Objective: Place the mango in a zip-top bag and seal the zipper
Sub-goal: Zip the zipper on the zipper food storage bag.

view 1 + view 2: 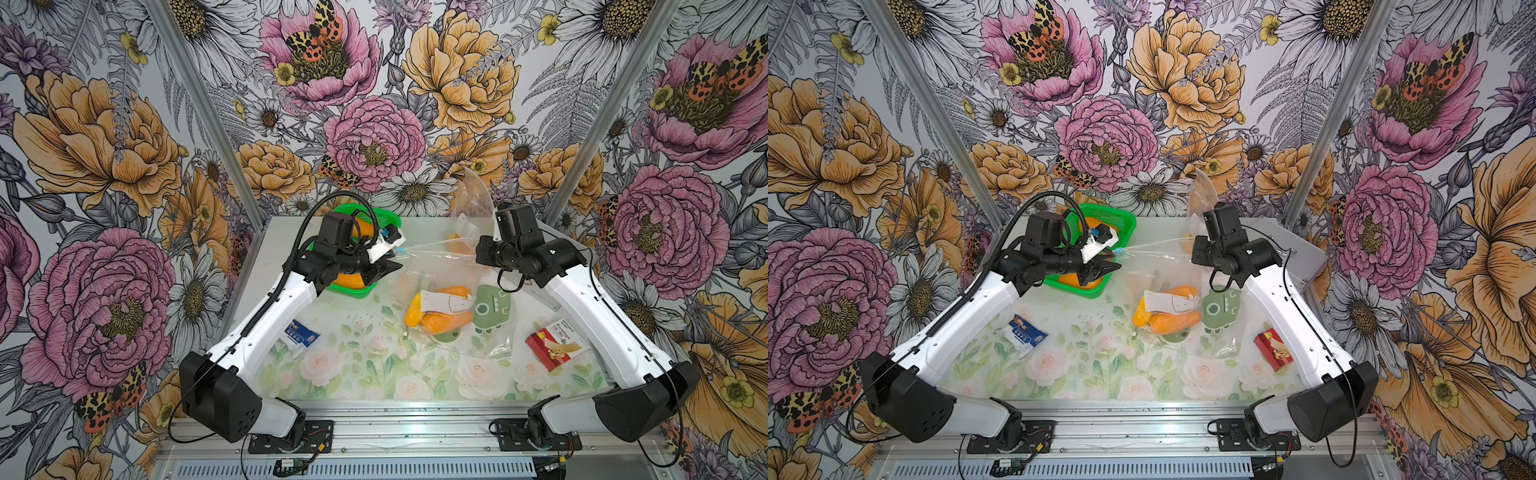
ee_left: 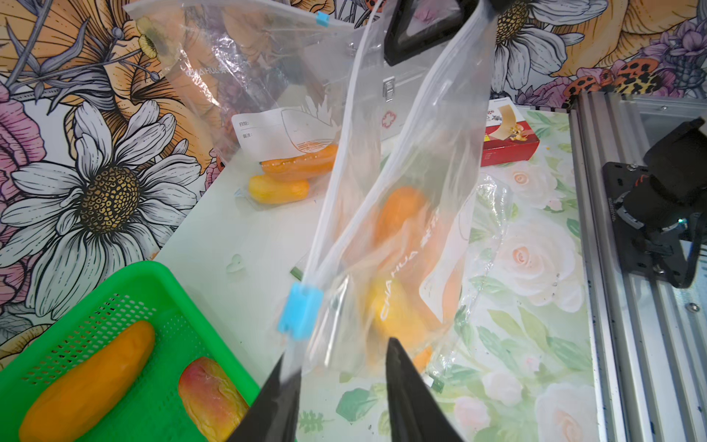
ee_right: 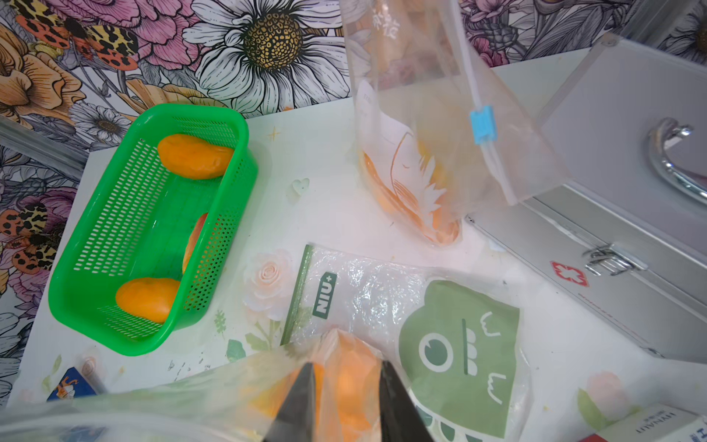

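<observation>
A clear zip-top bag [image 2: 451, 160] with a blue slider [image 2: 300, 312] hangs stretched between my two grippers above the table. Orange and yellow mango pieces [image 1: 440, 318] lie in its lower part, under a white label. My left gripper [image 2: 338, 350] is open at the slider end, and the bag's corner hangs loosely beside one finger. My right gripper [image 3: 345, 365] is open at the other end. Bag film rises in a peak between its fingers, with mango [image 3: 352, 386] showing orange through it.
A green basket [image 3: 153, 111] holding more mangoes [image 2: 92, 382] stands at the back left, under the left wrist. A second bag of mango [image 3: 413, 183] leans at the back. A green-monster bag [image 1: 492, 307], a red box [image 1: 555, 343], a blue packet [image 1: 301, 334] and a silver case [image 3: 631, 199] lie around.
</observation>
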Controlling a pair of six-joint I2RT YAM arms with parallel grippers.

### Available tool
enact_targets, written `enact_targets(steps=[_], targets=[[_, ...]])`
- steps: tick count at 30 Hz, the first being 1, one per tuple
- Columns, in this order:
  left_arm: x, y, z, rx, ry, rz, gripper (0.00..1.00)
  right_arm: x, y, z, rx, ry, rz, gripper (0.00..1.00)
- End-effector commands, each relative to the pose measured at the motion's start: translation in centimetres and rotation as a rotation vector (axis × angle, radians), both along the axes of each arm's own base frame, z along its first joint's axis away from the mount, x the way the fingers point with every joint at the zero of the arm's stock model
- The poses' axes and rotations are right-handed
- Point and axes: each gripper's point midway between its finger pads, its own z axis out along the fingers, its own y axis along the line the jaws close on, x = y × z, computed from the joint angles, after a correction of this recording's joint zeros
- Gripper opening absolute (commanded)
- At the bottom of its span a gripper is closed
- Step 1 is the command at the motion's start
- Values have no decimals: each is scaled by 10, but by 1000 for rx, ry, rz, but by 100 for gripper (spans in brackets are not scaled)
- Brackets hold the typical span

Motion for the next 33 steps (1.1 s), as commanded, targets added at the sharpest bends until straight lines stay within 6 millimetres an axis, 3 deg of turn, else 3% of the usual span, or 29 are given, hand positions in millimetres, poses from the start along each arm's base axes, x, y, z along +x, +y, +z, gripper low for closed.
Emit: enact_targets(steps=[1, 4, 7, 10, 13, 16, 20, 25, 33], targets=[[-15, 3, -1, -35, 63, -34, 51, 2, -13, 15, -35, -50, -39, 29], [-22, 1, -12, -47, 108, -56, 54, 1, -12, 15, -32, -48, -34, 29], [-14, 3, -14, -78, 126, -29, 64, 0, -12, 15, -33, -48, -28, 29], [15, 9, 0, -187, 95, 80, 68, 0, -11, 15, -30, -50, -17, 29], [44, 24, 29, -422, 56, 164, 70, -2, -8, 14, -28, -53, 3, 26], [49, 30, 55, -633, 43, 84, 77, -4, -6, 14, -30, -58, 30, 23], [48, 14, 49, -631, 72, -44, 84, -7, -4, 17, -35, -73, 64, 20], [62, -3, 41, -654, 123, -132, 80, -11, 2, 18, -20, -84, 105, 18], [59, -29, 21, -634, 161, -241, 66, -11, 7, 20, -3, -92, 127, 17]])
